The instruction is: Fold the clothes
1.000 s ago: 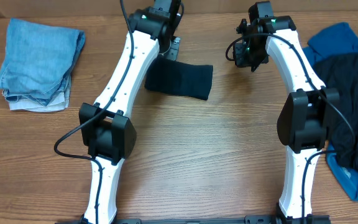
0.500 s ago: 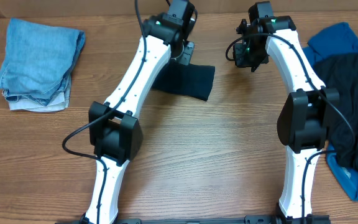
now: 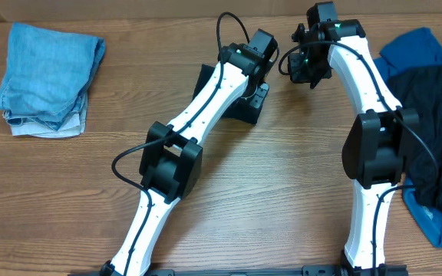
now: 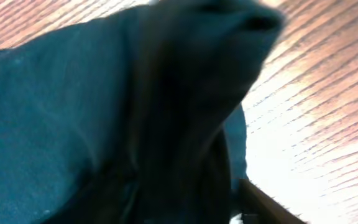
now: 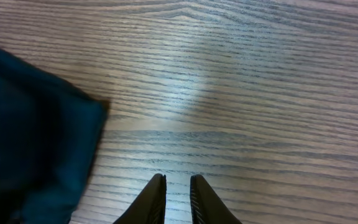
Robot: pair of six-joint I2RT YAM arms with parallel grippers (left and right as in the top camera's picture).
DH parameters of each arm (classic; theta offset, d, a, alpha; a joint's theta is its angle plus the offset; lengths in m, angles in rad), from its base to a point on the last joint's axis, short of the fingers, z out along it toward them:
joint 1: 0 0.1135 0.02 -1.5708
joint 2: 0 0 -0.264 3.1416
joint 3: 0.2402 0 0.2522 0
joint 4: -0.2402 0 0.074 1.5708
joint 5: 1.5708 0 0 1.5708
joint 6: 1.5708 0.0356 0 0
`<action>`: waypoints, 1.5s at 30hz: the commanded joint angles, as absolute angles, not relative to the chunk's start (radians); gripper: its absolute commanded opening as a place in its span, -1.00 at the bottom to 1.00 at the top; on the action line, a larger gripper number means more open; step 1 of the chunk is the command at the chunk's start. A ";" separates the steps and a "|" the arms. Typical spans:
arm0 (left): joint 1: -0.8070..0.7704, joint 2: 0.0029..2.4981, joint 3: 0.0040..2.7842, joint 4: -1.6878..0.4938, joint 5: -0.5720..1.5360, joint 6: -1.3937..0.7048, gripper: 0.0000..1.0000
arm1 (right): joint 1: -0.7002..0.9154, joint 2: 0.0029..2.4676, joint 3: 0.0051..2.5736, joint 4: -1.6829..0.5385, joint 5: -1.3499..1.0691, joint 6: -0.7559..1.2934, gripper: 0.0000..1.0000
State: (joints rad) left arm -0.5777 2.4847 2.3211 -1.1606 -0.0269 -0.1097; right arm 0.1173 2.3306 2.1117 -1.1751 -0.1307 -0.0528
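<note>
The folded shirt (image 3: 206, 80) lies far on the table (image 3: 282, 192), near its middle. It is a dark block whose long axis runs roughly left to right, showing on both sides of the left arm. The left gripper (image 3: 258, 97) is right over the shirt's right end. Its wrist view shows blurred dark cloth (image 4: 73, 124) and bare table beside it, and I cannot tell whether its jaws are parted or gripping.

The right gripper (image 3: 301, 67) hangs just right of the shirt and a little farther back. Its fingers (image 5: 157, 199) are nearly closed, with a slit between them and nothing in it. The shirt's right edge (image 5: 23, 124) fills the left of its view.

For this shirt the left arm is plainly the nearer one. The unfolded pile (image 3: 436, 115), dark cloth lying on a blue shirt (image 3: 413, 46), sits at the table's right edge beside the right arm, well apart from the left gripper. Fetching from it looks like the right arm's job. A denim stack (image 3: 48, 73) lies far left.
</note>
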 commanded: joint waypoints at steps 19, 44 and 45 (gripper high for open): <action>-0.397 2.497 2.446 -1.338 -0.048 -0.146 -0.92 | 0.150 2.143 2.143 -1.223 -0.559 -0.238 -0.92; -0.343 2.498 2.206 -1.100 -0.053 -0.134 -0.86 | 0.343 2.156 1.675 -0.973 -0.295 -0.448 -0.92; -0.340 2.498 2.192 -1.096 -0.054 -0.134 -0.86 | 0.339 2.156 1.674 -0.974 -0.254 -0.445 -0.92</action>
